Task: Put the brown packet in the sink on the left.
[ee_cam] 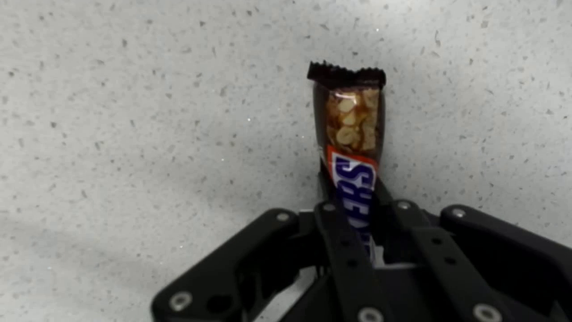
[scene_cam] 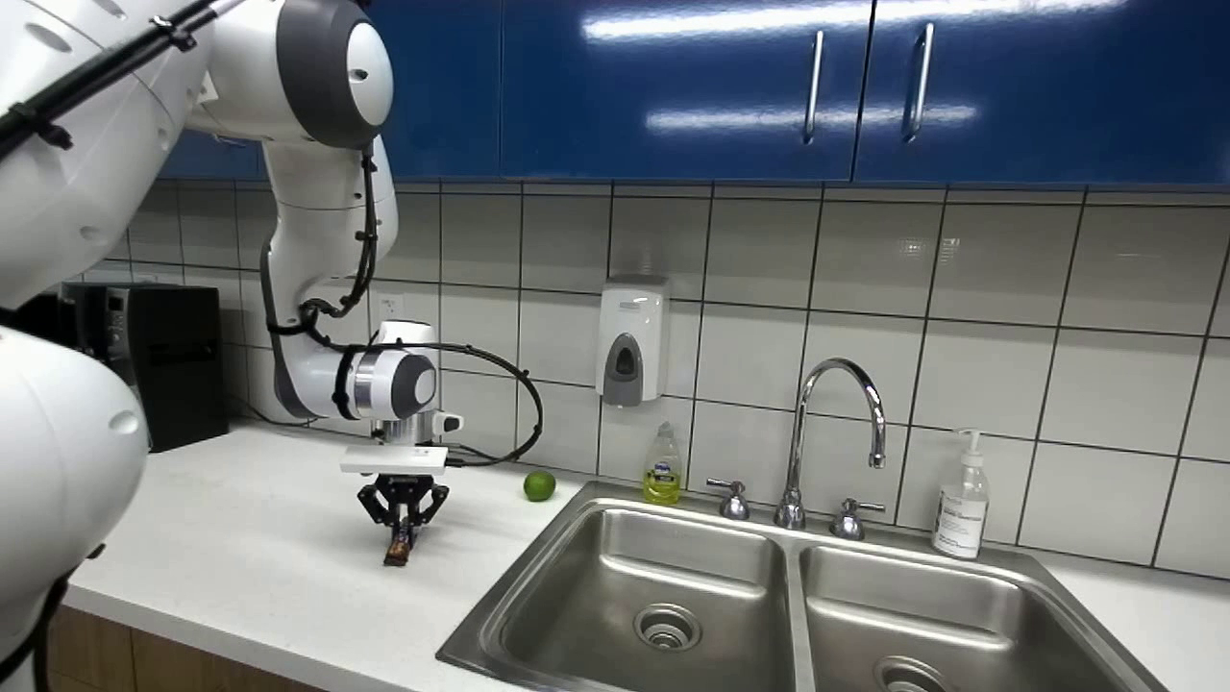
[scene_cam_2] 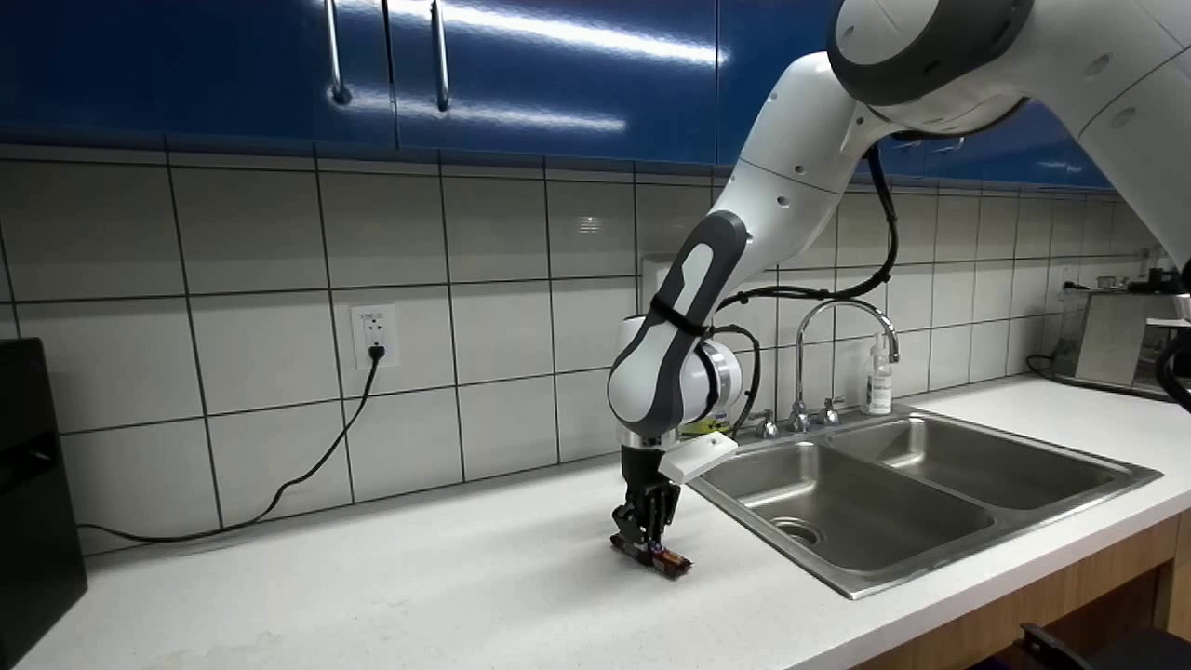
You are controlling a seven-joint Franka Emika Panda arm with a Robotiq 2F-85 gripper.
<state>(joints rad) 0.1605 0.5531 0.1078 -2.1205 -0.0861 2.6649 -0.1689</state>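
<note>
The brown packet, a candy bar wrapper with a blue and white label, is at counter level left of the sink in an exterior view [scene_cam: 396, 552]. It also shows in an exterior view [scene_cam_2: 669, 562] and in the wrist view [ee_cam: 351, 120]. My gripper [ee_cam: 354, 184] points down with its fingers closed against both sides of the packet. Its far end sticks out beyond the fingers; the near end is hidden by the gripper. The gripper shows in both exterior views [scene_cam: 403, 527] [scene_cam_2: 644, 538]. The sink's left basin [scene_cam: 567, 615] is right of the gripper, with a drain inside; it also shows in an exterior view [scene_cam_2: 893, 526].
A green lime [scene_cam: 539, 485] lies on the counter near the sink's back left corner. A yellow soap bottle [scene_cam: 662, 471], a tall faucet [scene_cam: 798, 452] and a pump bottle [scene_cam: 962, 509] stand behind the basins. A black machine [scene_cam: 178, 360] stands at the counter's far left.
</note>
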